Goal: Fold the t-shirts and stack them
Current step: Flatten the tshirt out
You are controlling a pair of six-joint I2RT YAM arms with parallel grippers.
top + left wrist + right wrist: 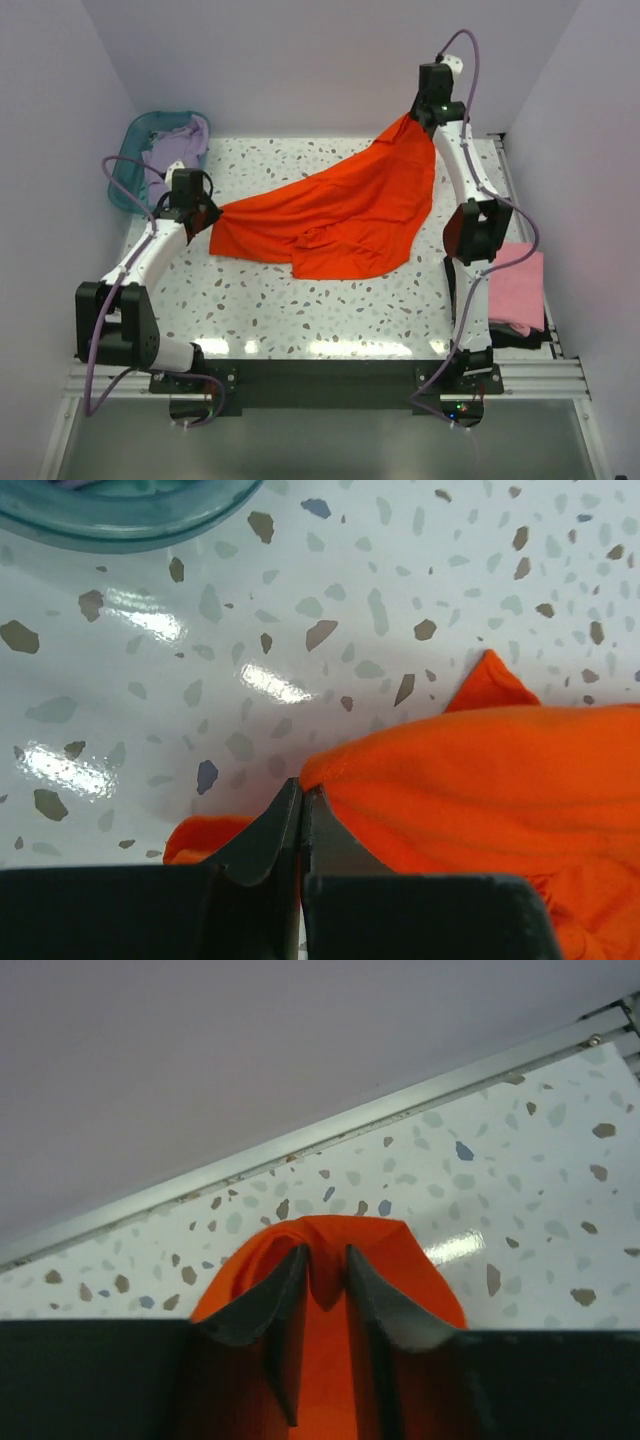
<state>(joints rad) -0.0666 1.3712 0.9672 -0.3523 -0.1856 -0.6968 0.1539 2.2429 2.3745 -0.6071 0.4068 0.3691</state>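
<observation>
The bright orange-red t-shirt (340, 215) hangs stretched between my two grippers over the speckled table. My left gripper (208, 213) is shut on its left corner; in the left wrist view the jaws (301, 788) pinch the cloth edge (480, 780). My right gripper (425, 112) is opening on the far right corner, raised near the back wall; in the right wrist view the cloth (330, 1260) bunches between the fingers of that gripper (325, 1252). A light pink t-shirt (520, 290) lies folded at the right edge. A pale lavender t-shirt (172, 150) lies in the basket.
A teal plastic basket (130, 165) stands at the back left corner; its rim shows in the left wrist view (120, 520). A dark cloth (520, 335) lies under the pink shirt. The back wall and a metal rail (300, 1150) are close behind the right gripper.
</observation>
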